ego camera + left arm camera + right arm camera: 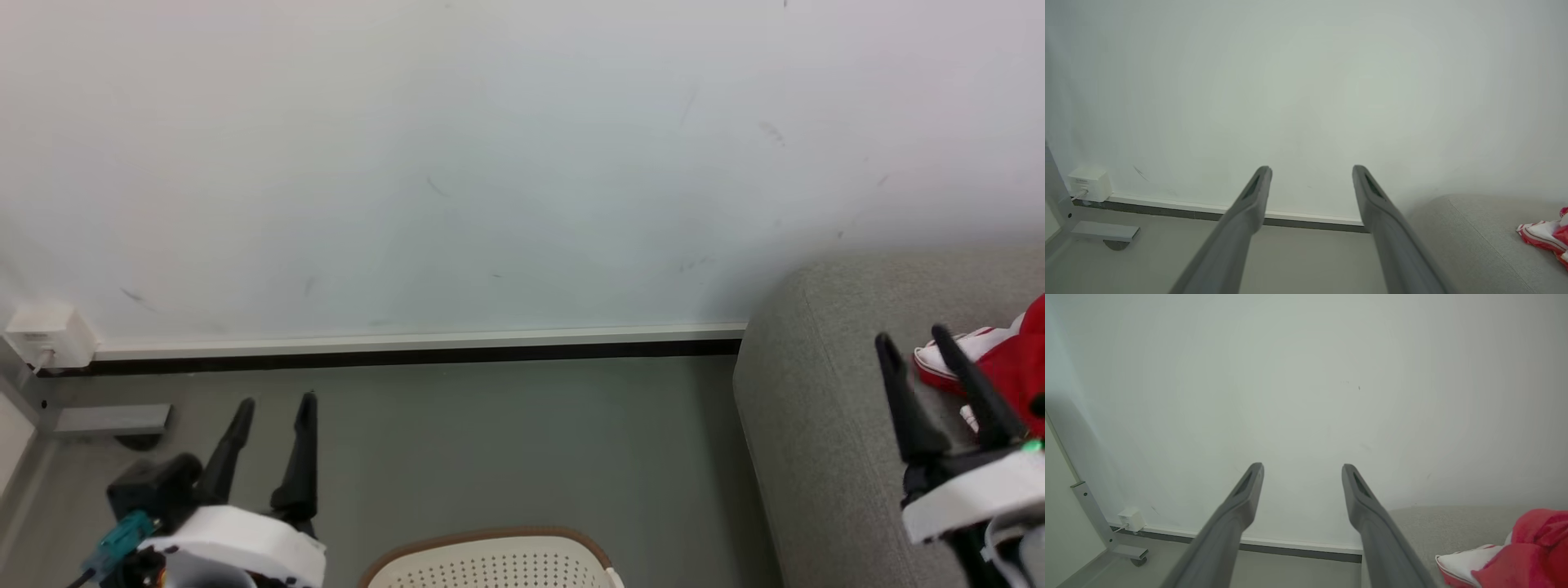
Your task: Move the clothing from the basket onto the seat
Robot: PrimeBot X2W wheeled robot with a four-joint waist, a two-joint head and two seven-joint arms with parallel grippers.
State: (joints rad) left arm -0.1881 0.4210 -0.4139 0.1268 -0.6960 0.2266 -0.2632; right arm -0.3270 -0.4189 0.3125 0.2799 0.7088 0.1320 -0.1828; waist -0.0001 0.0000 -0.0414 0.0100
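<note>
- Two claws, both with fingers spread wide and nothing between them. The left claw [277, 402] is at the lower left of the head view, over the floor [506, 441]. The right claw [911, 335] is at the right, over the seat [808, 408].
- The clothing [1008, 363] is a red heap with a white, red-striped edge. It lies on the seat at the far right and is partly cut off by the frame edge.
- In the head view the right claw's fingers [904, 400] cross in front of the heap's near edge. The right wrist view puts the heap at the lower right, apart from both fingers.
- The basket [490, 563] shows a cream holed wall and brown rim at bottom centre of the head view, between the two arms. Its inside is cut off by the frame, so its contents cannot be told.
- A stretch of grey floor lies between the basket and the seat's rounded grey corner.
- Surroundings:
  - A pale, scuffed wall [490, 163] stands straight ahead, with a white skirting strip [408, 336] and a dark line beneath it.
  - A white socket box [45, 335] with a cable sits low on the wall at left.
  - A grey metal foot [110, 419] with a caster lies just below the box, beyond the left claw.
</note>
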